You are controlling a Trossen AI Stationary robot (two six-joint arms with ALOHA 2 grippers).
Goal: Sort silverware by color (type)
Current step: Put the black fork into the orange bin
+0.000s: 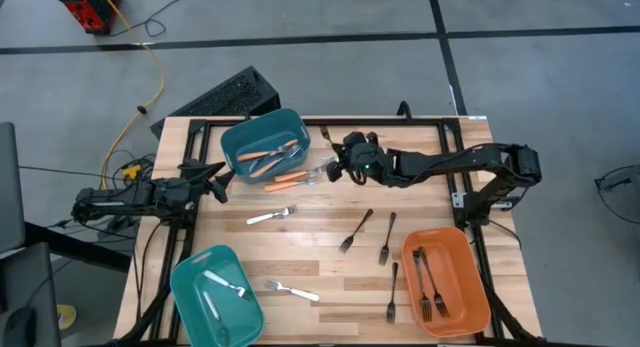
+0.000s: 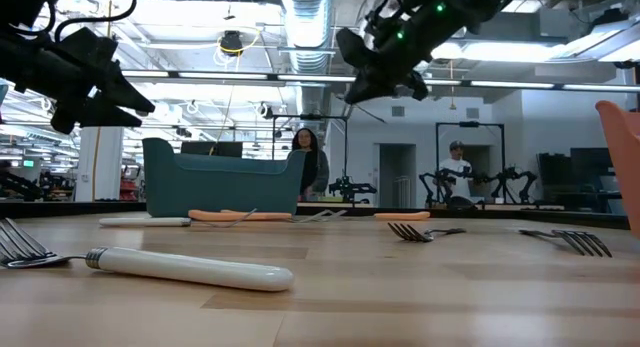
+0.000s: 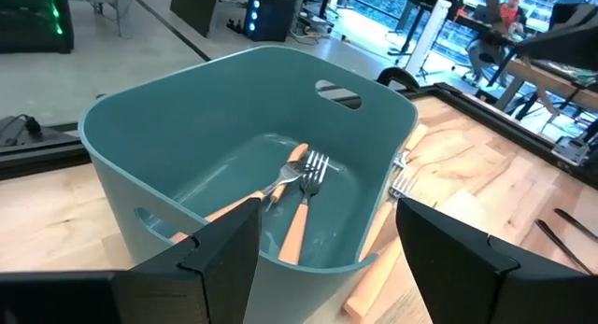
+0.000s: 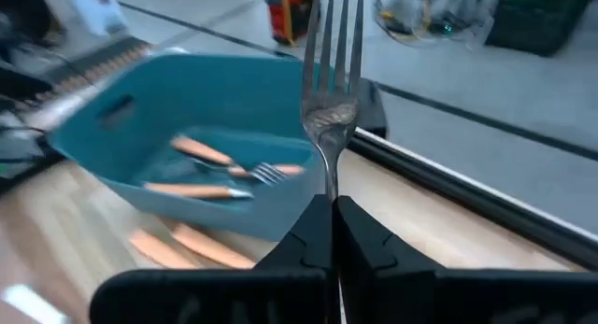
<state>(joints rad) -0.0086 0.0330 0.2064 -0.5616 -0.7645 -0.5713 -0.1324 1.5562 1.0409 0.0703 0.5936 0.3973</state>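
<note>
Held fork: black fork pinched at its handle in the right hand, tines up, raised above the counter just beside the far teal bin.
Rest of silverware: orange-handled forks inside that bin, more orange ones on the counter against it; black forks loose mid-counter and in the orange bin; white forks loose and in the near teal bin.
Left hand: left hand fingers spread, holding nothing, facing the far teal bin.
Risk: thin handle could pivot or slip; dropped here, it would probably join the orange forks, the wrong bin.
Surface: pale wood slats, black frame.
Room: open workshop, grey floor, people far behind.
</note>
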